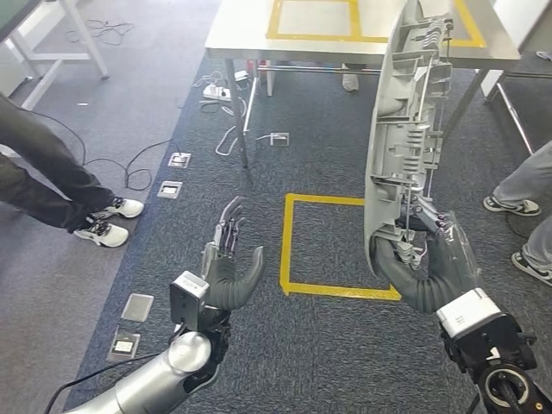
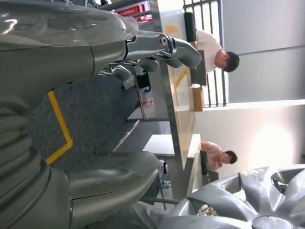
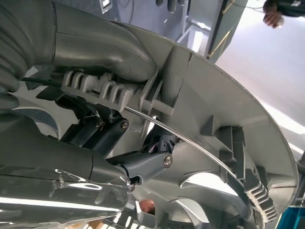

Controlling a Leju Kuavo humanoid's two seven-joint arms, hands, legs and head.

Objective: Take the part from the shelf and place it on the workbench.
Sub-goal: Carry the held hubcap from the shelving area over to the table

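1. The right hand [image 1: 426, 259] grips the part [image 1: 407, 129], a grey wheel cover, by its lower rim, thumb on the ribbed back.
2. The part stands on edge, long axis upright, ribbed back facing right, top leaning toward the workbench [image 1: 247, 34].
3. It's in the air, above the carpet beside the yellow tape square [image 1: 286, 250].
4. The left hand [image 1: 231, 263] is empty, fingers spread, palm facing inward.

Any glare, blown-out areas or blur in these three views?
Head view: evenly lit and sharp, mild glare on the white workbench top. Left wrist view: bright wall patch washed out, highlight streaks on the left hand. Right wrist view: background overexposed behind the grey plastic wheel cover.
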